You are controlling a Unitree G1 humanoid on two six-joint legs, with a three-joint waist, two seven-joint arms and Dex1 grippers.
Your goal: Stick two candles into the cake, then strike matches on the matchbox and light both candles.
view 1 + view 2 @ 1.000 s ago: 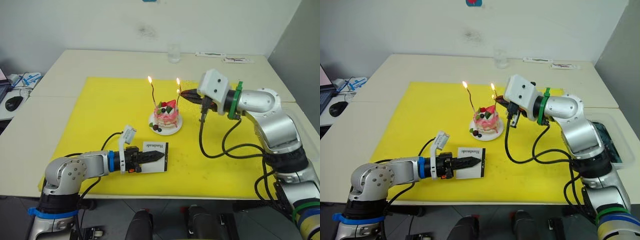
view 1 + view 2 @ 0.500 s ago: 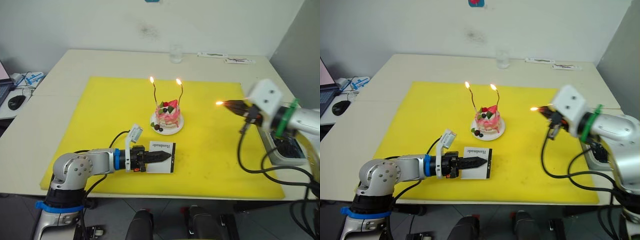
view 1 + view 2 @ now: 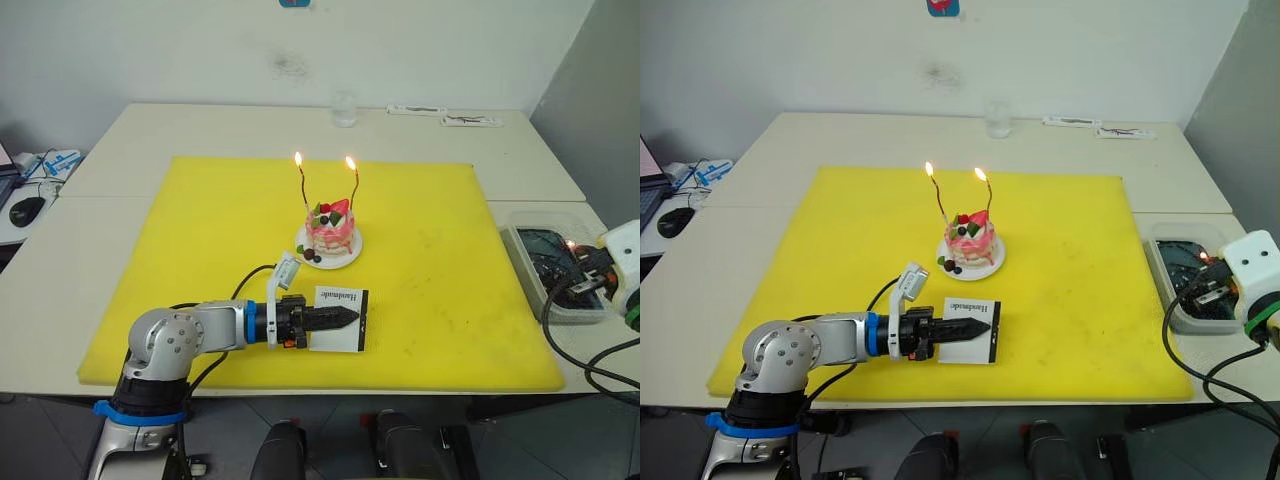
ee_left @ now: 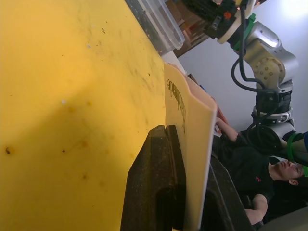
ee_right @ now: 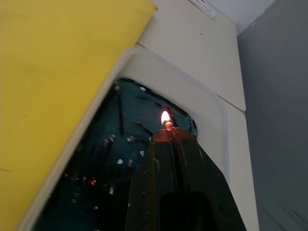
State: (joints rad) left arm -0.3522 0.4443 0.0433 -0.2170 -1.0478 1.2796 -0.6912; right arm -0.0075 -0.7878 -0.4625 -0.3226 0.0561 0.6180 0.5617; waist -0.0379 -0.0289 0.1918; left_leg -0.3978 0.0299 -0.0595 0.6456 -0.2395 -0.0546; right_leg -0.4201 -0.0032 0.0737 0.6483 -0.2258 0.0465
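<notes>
The pink-and-white cake [image 3: 330,228] sits on its white plate [image 3: 347,254] mid-mat. Both candles [image 3: 302,186] [image 3: 355,184] stand in it, each with a flame at the tip. Near the mat's front edge, my left gripper [image 3: 347,320] is shut on the white matchbox [image 3: 346,310], which shows again as the matchbox [image 4: 193,126] pinched between my fingers. Far to the right, my right gripper [image 5: 168,135] is shut on a burning match [image 5: 168,126]. It hovers over a clear tray [image 3: 527,276] of dark water.
A yellow mat [image 3: 200,240] covers the table's middle. A glass [image 3: 344,108] and flat items [image 3: 440,115] lie along the far edge. A mouse [image 3: 24,208] and cables sit on the desk at the left. A person [image 4: 269,175] sits beside the table.
My right gripper swung away from the cake to the right with the burning match and now hangs over the tray. The left gripper still holds the matchbox. The camera shifted.
</notes>
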